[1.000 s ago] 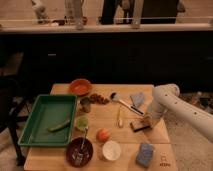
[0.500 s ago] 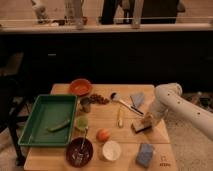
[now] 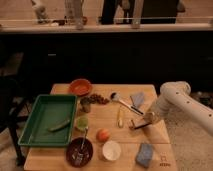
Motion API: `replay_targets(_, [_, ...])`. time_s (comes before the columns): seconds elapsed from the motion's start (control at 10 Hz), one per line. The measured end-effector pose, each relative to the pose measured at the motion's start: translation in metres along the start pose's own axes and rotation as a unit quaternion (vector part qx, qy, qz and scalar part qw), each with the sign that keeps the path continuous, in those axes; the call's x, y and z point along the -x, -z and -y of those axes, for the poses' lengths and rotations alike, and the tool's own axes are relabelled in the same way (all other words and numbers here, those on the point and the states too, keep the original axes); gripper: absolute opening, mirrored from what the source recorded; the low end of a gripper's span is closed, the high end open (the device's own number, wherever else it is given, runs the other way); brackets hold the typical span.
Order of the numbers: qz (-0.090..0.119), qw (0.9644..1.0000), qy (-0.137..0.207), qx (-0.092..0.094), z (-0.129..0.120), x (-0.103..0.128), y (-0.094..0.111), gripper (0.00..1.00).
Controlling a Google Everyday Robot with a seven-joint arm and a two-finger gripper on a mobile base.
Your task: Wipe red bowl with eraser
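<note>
Wooden table (image 3: 102,116): gripper (image 3: 146,121) at right edge, fingers pinching eraser (image 3: 137,124); red bowl (image 3: 80,86) well apart, back-left.

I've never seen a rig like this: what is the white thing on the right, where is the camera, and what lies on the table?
The white thing is a robot arm reaching in from the right. Its gripper, with two jaws, is down at the table's right side, closed on a small tan-and-dark board eraser, held just off the table. The one picture looks down on the wooden table from its near side. On it: a round orange-red bowl at the back, a green plastic tray on the left, a dark bowl with a spoon, a small white bowl and a blue-grey sponge in front.
</note>
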Motion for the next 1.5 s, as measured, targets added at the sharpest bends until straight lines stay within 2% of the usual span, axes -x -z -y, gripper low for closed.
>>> replay_targets(0.2, [-0.004, 0.9999, -0.005, -0.008, 0.016, 0.007, 0.011, 0.00])
replay_targets(0.6, [-0.022, 0.9993, 0.019, -0.025, 0.082, 0.030, 0.035, 0.00])
replay_targets(1.5, [-0.024, 0.9992, 0.020, -0.027, 0.086, 0.032, 0.036, 0.00])
